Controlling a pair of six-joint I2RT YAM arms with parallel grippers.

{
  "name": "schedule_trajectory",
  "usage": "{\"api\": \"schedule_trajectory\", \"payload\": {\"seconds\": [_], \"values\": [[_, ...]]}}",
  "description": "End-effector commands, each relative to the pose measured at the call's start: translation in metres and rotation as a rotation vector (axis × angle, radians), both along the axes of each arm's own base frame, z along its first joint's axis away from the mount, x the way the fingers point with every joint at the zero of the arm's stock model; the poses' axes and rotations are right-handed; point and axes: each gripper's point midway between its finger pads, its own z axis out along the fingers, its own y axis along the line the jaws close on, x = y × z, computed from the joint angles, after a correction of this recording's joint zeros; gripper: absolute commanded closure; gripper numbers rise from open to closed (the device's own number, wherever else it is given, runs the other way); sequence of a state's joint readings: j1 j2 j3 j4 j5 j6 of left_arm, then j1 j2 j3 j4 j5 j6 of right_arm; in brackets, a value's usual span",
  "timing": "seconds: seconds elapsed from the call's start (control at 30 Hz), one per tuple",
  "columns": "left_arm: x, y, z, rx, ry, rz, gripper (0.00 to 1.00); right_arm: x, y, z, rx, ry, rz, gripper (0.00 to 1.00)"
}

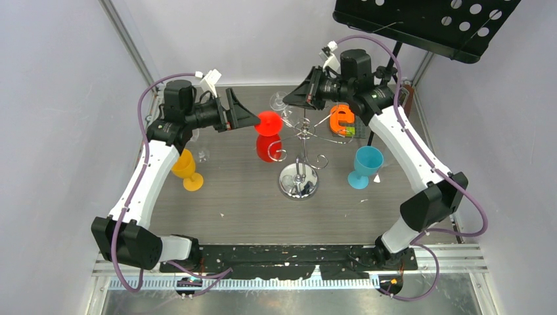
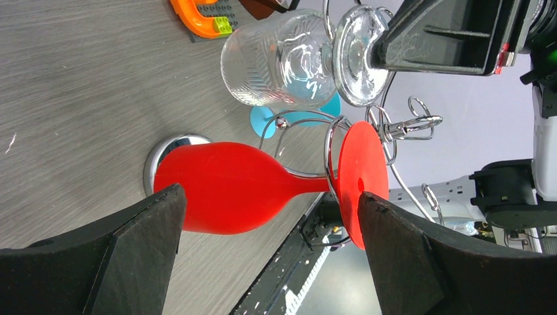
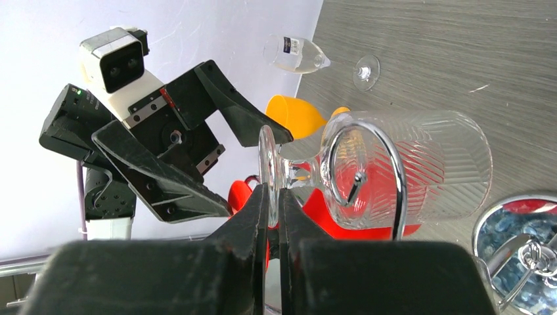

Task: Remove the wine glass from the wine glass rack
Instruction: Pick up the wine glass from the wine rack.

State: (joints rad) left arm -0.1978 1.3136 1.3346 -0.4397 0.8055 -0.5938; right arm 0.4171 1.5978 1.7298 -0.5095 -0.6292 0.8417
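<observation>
- Top external view: at far left, the left end effector (image 2: 269,200) reaches in from the left with its fingers spread wide, holding nothing.
- A yellow goblet (image 1: 186,167) stands upright on the worktop (image 1: 230,197) just beside the left arm. A small clear glass (image 3: 295,54) stands upright near it.
- The red wine glass (image 1: 268,123) hangs upside down from the rack (image 1: 299,182), its stem in one curled wire arm and its bowl pointing down at the worktop.
- From the left wrist, the red wine glass sits between the spread fingers, its round foot close to one finger. I cannot tell whether they touch.
- The rack stands near the middle of the worktop on its round mirrored base, with its post upright and its wire arms fanning out.
- The clear wine glass (image 3: 420,164), with a ribbed bowl, also hangs from the rack, behind the red one, its stem inside a wire loop.
- The right end effector (image 3: 274,197) is closed on the thin edge of that glass's foot, pinching it between both fingers.
- An orange toy block (image 1: 341,118) lies behind the rack, under the right arm.
- A blue goblet (image 1: 365,164) stands upright to the right of the rack, apart from it.
- A black music stand (image 1: 420,23) overhangs the far right corner.
</observation>
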Motion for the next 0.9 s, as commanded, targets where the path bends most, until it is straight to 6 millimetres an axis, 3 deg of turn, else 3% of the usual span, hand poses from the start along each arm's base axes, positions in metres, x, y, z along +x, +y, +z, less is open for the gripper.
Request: {"api": "schedule_trajectory", "payload": {"seconds": [0.0, 0.3, 0.53, 0.87], "values": [[-0.007, 0.002, 0.011, -0.004, -0.047, -0.021, 0.0, 0.002, 0.008, 0.062, 0.095, -0.18, 0.025, 0.94], [-0.009, 0.002, 0.011, 0.0, -0.048, -0.023, 0.0, 0.021, 0.011, 0.071, 0.117, -0.211, -0.033, 0.94], [-0.011, 0.006, 0.017, 0.023, -0.061, -0.008, 0.0, 0.039, 0.012, 0.09, 0.173, -0.281, -0.091, 0.94], [-0.02, 0.02, 0.051, 0.033, -0.185, 0.069, 0.0, 0.044, 0.013, 0.128, 0.224, -0.438, -0.088, 0.94]]}}
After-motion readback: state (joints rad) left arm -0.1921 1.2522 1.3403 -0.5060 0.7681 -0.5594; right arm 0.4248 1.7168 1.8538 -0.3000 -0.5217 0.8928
